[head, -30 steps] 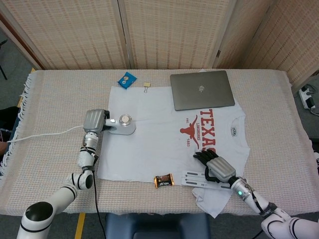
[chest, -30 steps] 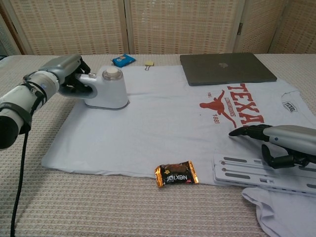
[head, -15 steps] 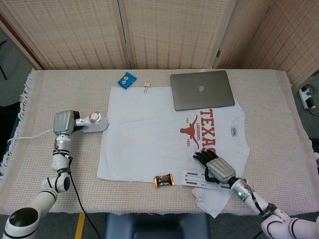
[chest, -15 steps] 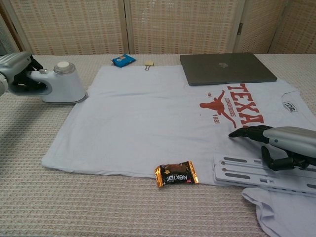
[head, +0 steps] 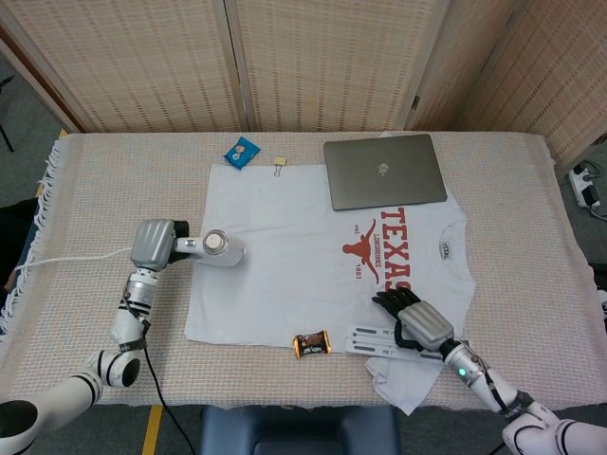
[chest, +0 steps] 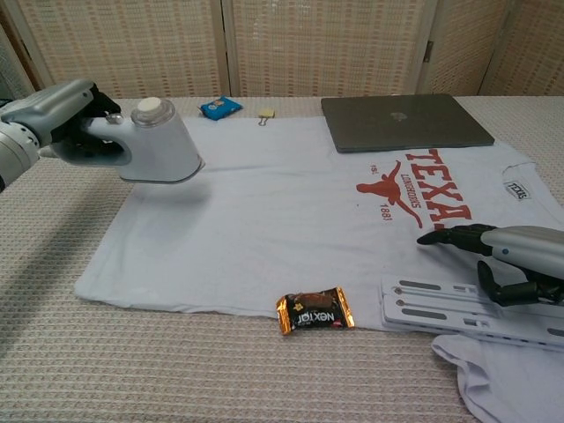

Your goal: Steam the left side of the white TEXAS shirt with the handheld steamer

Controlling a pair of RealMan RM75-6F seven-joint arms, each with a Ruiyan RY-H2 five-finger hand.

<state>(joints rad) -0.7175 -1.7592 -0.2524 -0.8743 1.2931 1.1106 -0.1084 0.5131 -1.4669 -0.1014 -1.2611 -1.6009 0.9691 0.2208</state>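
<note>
Steamer (chest: 159,145) held in the left hand (chest: 62,110), whose fingers are wrapped around its handle; the chest view shows it lifted off the cloth with a shadow beneath, its flat sole tilted over the left edge of the white TEXAS shirt (head: 313,275). From the head view the steamer (head: 216,248) sits at that same left hem, with the left hand (head: 152,245) just outside the shirt and the forearm running down toward the near edge of the surface (head: 104,190). A white cord (head: 66,256) trails from the hand toward the far-left edge of the surface.

The right hand (chest: 511,256) lies low over the shirt's right part, below the red TEXAS print, fingers (chest: 449,236) stretched apart and gripping nothing, resting beside a white slatted board (chest: 458,308). A snack packet (chest: 315,310) lies just at the shirt's near hem. A closed laptop (head: 384,171) covers the shirt's far right corner; a blue packet (head: 241,152) and a binder clip (head: 280,162) lie just beyond the far hem. Between laptop and steamer the shirt lies bare and flat.
</note>
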